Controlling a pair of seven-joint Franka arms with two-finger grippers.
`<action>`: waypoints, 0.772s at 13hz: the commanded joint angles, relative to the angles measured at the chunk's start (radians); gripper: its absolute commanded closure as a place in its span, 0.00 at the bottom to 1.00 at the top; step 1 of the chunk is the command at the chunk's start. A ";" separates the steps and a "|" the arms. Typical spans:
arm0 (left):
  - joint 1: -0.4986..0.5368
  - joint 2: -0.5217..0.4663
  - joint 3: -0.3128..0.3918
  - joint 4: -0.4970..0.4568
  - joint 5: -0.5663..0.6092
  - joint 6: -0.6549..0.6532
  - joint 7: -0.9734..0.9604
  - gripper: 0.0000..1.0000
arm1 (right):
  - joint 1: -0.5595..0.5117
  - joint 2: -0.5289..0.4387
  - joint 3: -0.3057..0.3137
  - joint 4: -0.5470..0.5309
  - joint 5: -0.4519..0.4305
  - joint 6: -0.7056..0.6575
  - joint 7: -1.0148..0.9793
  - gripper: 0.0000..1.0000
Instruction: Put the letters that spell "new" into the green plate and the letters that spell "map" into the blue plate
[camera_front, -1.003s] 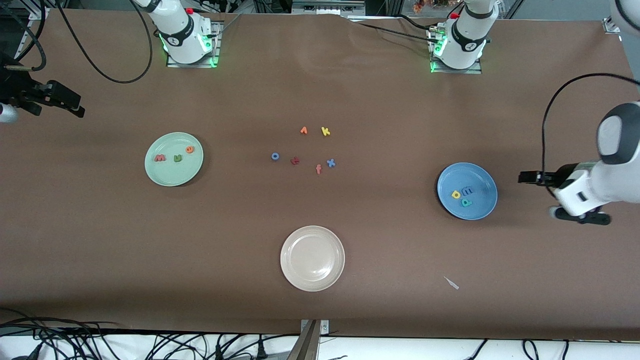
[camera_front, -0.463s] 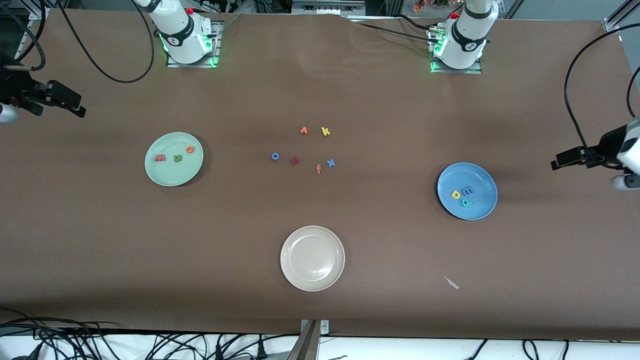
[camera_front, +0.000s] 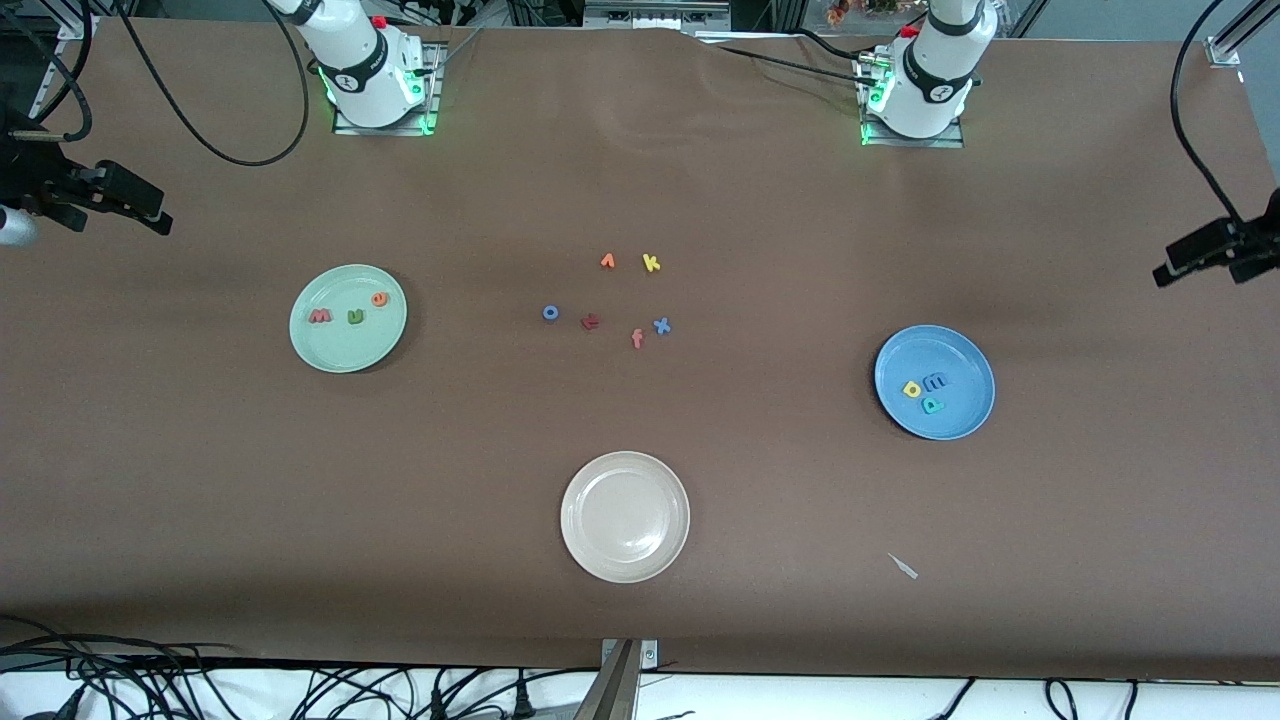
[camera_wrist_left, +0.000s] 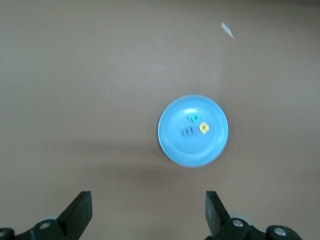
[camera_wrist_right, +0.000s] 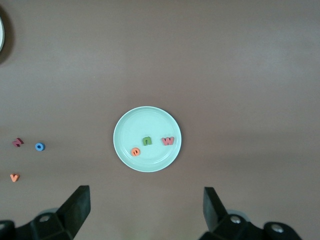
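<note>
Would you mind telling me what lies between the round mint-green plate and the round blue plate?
Six loose foam letters lie on the brown table between the mint-green plate and blue plate, per the front view.

green plate: round pale mint-green plate (camera_front: 348, 318) on the bench (camera_front: 640, 180), toward the right arm's end
in it: pinkish-red foam "w" (camera_front: 320, 316), green foam "n" (camera_front: 355, 317), orange foam "e" (camera_front: 379, 299), in a row
blue plate: round medium-blue plate (camera_front: 935, 382) toward the left arm's end
in it: blue foam "m" (camera_front: 935, 380), yellow foam "a" (camera_front: 912, 389), teal foam "p" (camera_front: 932, 404), clustered
cream-white round plate (camera_front: 625, 516): mid-bench, nearest the front camera
loose foam letters (camera_front: 610, 297): mid-bench, between the two plates, farther from the front camera than the cream-white plate
</note>
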 joint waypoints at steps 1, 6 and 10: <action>-0.046 -0.008 0.010 0.060 0.049 -0.128 0.014 0.00 | -0.004 -0.008 0.010 -0.004 0.016 0.003 0.007 0.00; -0.046 -0.019 -0.080 0.117 0.043 -0.198 0.017 0.00 | -0.004 -0.008 0.010 -0.004 0.016 -0.001 -0.005 0.00; -0.071 0.001 -0.113 0.098 0.042 -0.169 0.018 0.00 | -0.004 -0.008 0.010 -0.004 0.016 -0.001 -0.005 0.00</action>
